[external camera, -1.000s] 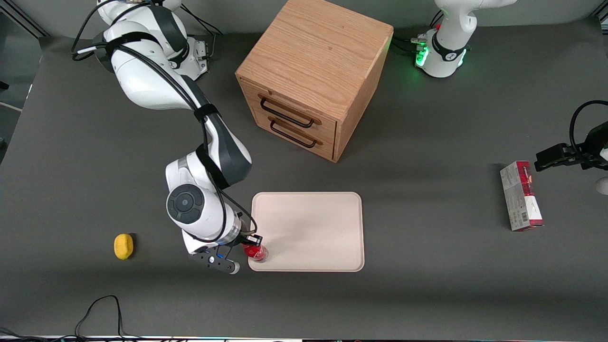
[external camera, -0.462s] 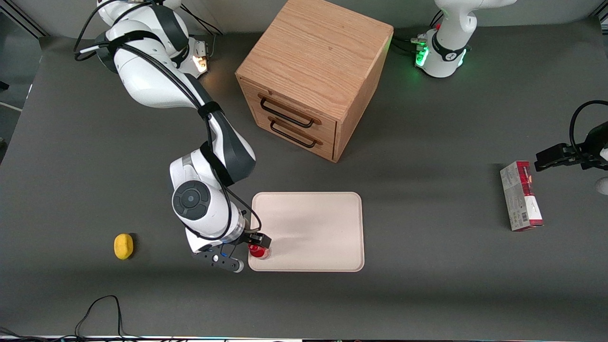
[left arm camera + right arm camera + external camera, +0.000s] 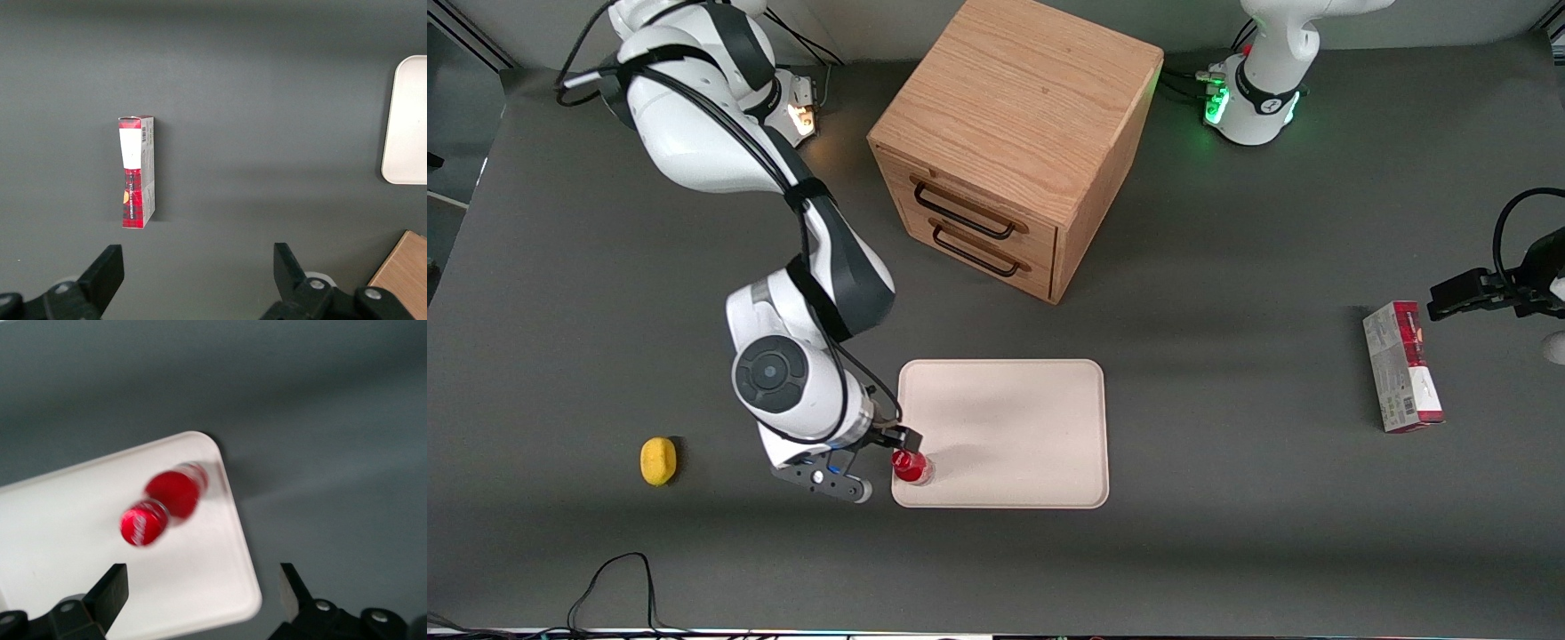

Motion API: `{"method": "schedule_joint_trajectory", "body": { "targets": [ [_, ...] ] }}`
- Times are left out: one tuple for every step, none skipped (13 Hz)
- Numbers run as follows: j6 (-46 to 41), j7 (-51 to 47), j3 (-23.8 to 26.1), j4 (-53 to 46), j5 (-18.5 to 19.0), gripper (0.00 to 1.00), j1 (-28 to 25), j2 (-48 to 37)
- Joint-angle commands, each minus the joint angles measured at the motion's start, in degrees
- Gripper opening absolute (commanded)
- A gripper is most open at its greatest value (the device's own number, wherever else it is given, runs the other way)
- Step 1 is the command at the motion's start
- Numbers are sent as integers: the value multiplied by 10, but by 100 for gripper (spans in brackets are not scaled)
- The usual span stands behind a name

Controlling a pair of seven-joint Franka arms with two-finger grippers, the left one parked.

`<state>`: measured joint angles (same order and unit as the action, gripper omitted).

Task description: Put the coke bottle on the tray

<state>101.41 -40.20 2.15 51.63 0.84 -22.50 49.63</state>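
The coke bottle (image 3: 911, 467) (image 3: 163, 507), small and red with a red cap, stands upright on the cream-white tray (image 3: 1014, 427) (image 3: 67, 540), just inside the tray's corner nearest the front camera at the working arm's end. My right gripper (image 3: 891, 449) (image 3: 202, 593) hovers open beside and above the bottle, over that corner's rim. Nothing is between its fingers and they do not touch the bottle. An edge of the tray (image 3: 408, 120) also shows in the left wrist view.
A wooden two-drawer cabinet (image 3: 1014, 142) stands farther from the front camera than the tray. A yellow lemon-like object (image 3: 658, 460) lies toward the working arm's end. A red-and-grey carton (image 3: 1402, 366) (image 3: 137, 172) lies toward the parked arm's end.
The gripper, earlier shut on the bottle at the tray's corner, has let go and drawn back toward the working arm's end. The bottle stays standing on the tray.
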Motion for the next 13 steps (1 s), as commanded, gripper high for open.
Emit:
{"method": "schedule_joint_trajectory", "body": {
  "targets": [
    [-3,104,0,210,-24,100,41,-171],
    [-2,147,-3,276,-32,100,51,-226],
    [-4,197,-6,339,-34,100,75,-285],
    [-3,233,-7,397,-35,100,89,-340],
    [-2,263,-14,444,-38,100,109,-389],
    [-7,302,-25,475,-40,100,118,-429],
    [-9,340,-45,512,-40,100,117,-475],
    [-10,358,-58,543,-40,100,117,-517],
    [-17,368,-61,557,-40,100,119,-542],
    [-39,378,-61,553,-39,100,126,-549],
    [-51,393,-59,549,-39,100,136,-557],
    [-61,416,-58,547,-39,100,148,-564],
    [-77,436,-55,540,-39,100,160,-565]
  ]
}}
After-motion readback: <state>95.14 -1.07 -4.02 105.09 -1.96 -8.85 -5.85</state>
